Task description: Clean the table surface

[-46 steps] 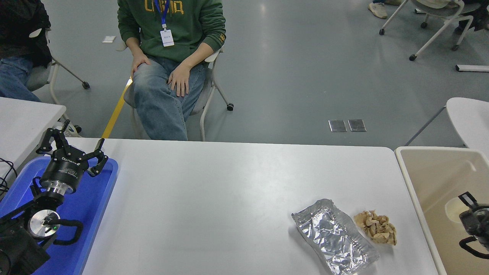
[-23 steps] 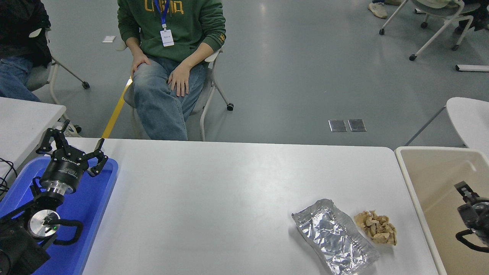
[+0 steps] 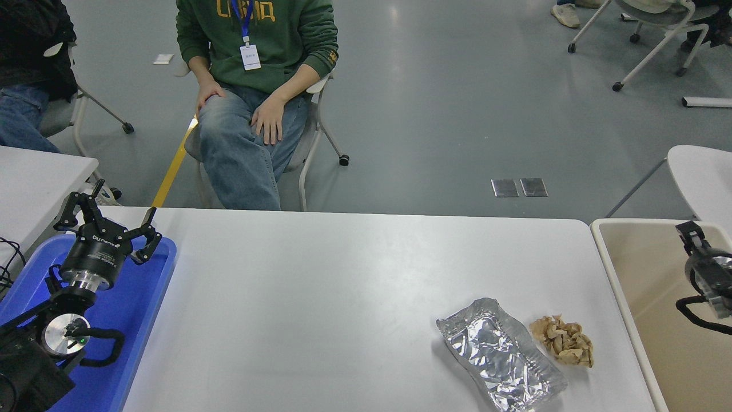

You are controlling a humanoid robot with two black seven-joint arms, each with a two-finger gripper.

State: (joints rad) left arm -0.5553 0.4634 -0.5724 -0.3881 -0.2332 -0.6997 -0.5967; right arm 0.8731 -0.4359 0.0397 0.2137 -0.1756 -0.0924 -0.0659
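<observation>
- Bench (image 3: 320, 297): wide white top across the middle of the room. It carries two bits of litter at its near right.
- Foil tray (image 3: 500, 355): crumpled and flattened. Its long axis runs from far-left to near-right, and its near end is close to the bench's front edge.
- Paper wad (image 3: 563, 341): tan, crumpled, just beside the foil on its right. I cannot tell whether they touch.
- Beige bin (image 3: 640, 269): stands off the bench's right end, rim close against it.
- Right gripper (image 3: 689, 233): hangs over the bin, at the right edge of view. Only a dark tip shows, so I cannot tell if it is apart or together. Nothing is seen in it.
- Left gripper (image 3: 108, 220): fingers spread apart and empty, parked above the blue tray (image 3: 146, 309) at the far left.
- Key relation: the litter lies left of the right gripper and nearer the robot, across the bin rim. The wad is the closer piece, with the foil beyond it. The right arm is much the nearer; the left is well apart from both.
- Judgement: the bench is not yet clean, and the wad looks the likely next pick.
- A person sits at the far side, hands on knees.
</observation>
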